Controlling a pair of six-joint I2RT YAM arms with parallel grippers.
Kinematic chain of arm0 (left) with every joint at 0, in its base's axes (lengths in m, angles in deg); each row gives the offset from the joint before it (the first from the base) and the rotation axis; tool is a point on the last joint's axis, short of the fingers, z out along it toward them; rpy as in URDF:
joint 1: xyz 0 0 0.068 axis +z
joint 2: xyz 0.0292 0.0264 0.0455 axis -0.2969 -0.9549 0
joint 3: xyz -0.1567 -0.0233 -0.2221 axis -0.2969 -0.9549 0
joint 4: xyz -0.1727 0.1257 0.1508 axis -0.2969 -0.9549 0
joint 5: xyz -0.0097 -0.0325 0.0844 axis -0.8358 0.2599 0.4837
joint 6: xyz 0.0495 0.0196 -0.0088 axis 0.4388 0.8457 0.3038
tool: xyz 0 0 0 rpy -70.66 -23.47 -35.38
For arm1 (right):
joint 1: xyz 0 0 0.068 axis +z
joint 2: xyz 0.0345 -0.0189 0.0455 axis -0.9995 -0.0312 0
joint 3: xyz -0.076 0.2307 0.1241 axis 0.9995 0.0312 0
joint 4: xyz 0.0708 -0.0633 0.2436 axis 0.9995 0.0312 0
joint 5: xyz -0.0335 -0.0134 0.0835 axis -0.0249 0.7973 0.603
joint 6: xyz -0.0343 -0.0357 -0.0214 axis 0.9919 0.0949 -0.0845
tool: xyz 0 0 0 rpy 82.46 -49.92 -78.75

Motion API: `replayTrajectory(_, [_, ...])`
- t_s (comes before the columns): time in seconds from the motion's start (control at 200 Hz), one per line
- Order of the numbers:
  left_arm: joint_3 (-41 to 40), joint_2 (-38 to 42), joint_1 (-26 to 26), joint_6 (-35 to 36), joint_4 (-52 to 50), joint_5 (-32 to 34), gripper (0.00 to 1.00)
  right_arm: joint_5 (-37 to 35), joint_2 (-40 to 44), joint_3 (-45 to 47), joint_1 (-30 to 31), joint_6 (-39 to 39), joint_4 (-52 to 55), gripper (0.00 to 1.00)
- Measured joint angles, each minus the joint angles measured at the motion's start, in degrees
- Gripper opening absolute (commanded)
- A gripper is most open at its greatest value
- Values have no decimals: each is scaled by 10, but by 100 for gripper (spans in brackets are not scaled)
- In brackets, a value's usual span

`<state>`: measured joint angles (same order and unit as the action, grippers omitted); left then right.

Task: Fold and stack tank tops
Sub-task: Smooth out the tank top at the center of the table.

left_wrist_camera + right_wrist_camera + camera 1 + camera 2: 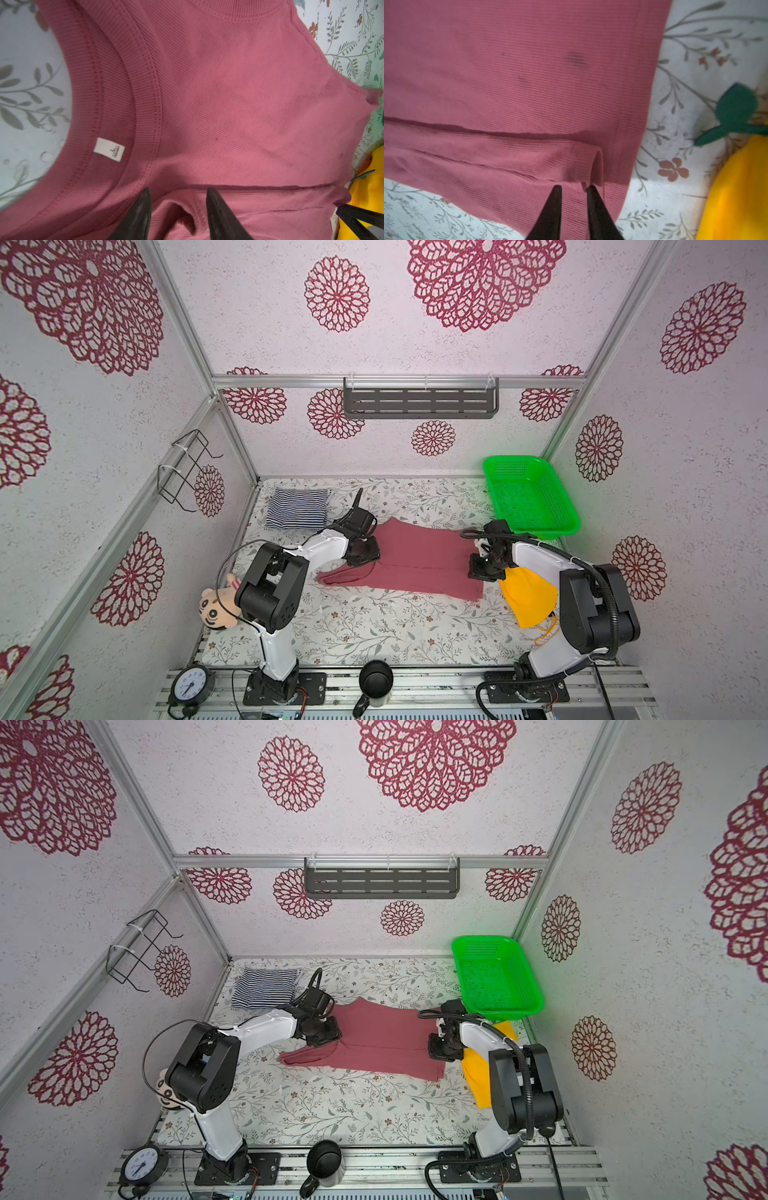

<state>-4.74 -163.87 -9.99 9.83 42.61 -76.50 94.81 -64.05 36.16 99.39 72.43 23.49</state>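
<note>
Pinching at the hem end: right jaws are sitting almost fully together on the lip of a turned-over layer of the maroon tank top, low centre of the right wrist view. Left jaws are standing about half open at the neck end, straddling a small pucker of the same cloth at the bottom of the left wrist view, just beside the neckline and its white label. They are not looking clamped on anything.

Maroon top is lying stretched flat mid-frame in both top views, neck toward frame left and hem toward frame right. One long edge is already turned in, with a fold line running its length.

Striped tank top is sitting folded at the upper left of the surface, well apart from the maroon one. Yellow cloth is lying just beside the hem at frame right, partly under the right arm. Green basket is sitting in the upper right corner.

Reading this as the lengthwise fold of the second top, with stacking not yet done. Next move is calling for the left jaws to close on that pucker. Then both ends need lifting level and carrying across together, keeping the cloth taut and clear of the yellow cloth.
</note>
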Motion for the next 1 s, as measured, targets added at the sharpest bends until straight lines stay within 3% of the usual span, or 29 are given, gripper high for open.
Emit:
replayTrajectory(0.51, [-20,-7,1,-3,8,3,45,-41,-1,-74,-2,21,59,0])
replayTrajectory(0.736, [-23,-7,2,-3,12,7,44,-47,-62,-131,-6,39,63,0])
replayTrajectory(0.911, [-23,-7,2,-3,13,9,44,-57,-107,-157,-11,58,70,30])
replayTrajectory(1.001, [-23,-7,2,-3,13,10,44,-66,-110,-166,-14,65,79,39])
